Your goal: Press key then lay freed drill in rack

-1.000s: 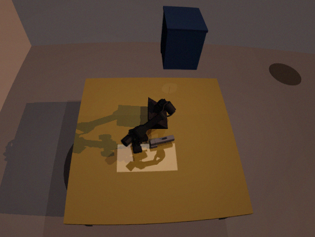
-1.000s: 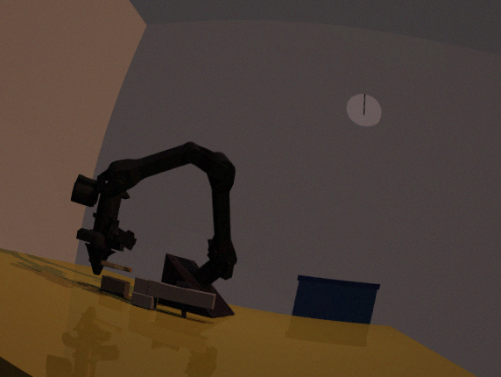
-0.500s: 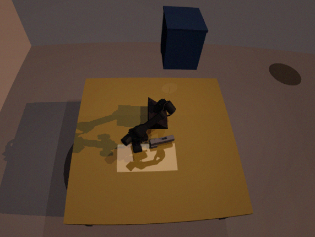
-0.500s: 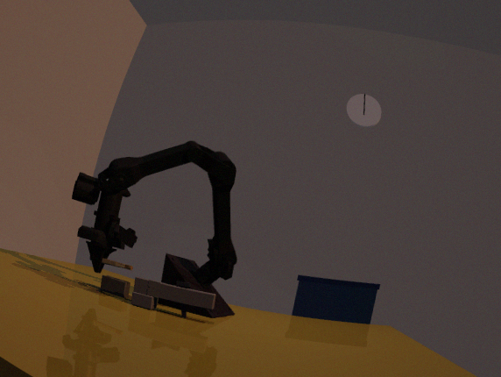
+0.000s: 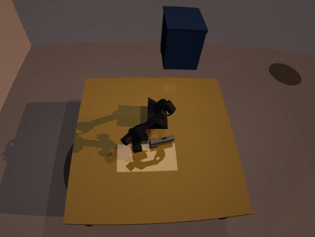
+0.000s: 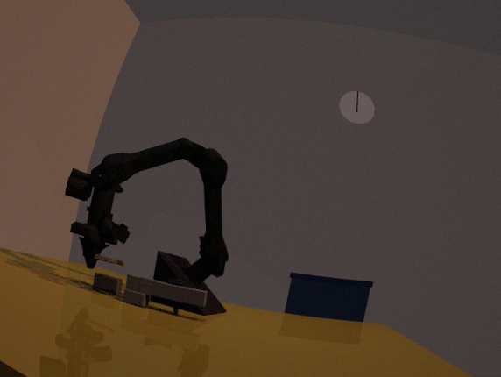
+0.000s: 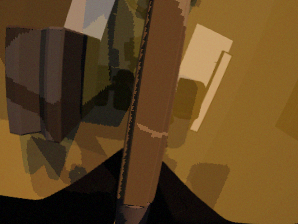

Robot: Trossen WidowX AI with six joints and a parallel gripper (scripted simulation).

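My gripper (image 6: pixel 90 264) (image 7: pixel 137 157) is shut on the drill, a thin tan-brown bar (image 6: pixel 110 260) (image 7: pixel 159 75) with a grey tip at the gripper end in the wrist view. The drill is raised clear of the table, roughly level, pointing away from the fingers. A low grey block (image 6: pixel 106 284) stands beneath it; I cannot tell for certain whether this is the rack. A long grey body (image 5: pixel 166 140) (image 6: pixel 177 292) lies beside it, with a small block (image 6: pixel 135 298) at its near end and a dark piece on top, perhaps the key. The fingertips are hidden in the top view.
The arm's dark wedge-shaped base (image 5: pixel 158 122) (image 6: pixel 163 267) stands behind the long body on the yellow table (image 5: pixel 204 179) (image 6: pixel 245 346). A grooved grey block (image 7: pixel 62 82) shows left of the drill in the wrist view. A blue cabinet (image 5: pixel 183 49) (image 6: pixel 328 298) stands beyond the table.
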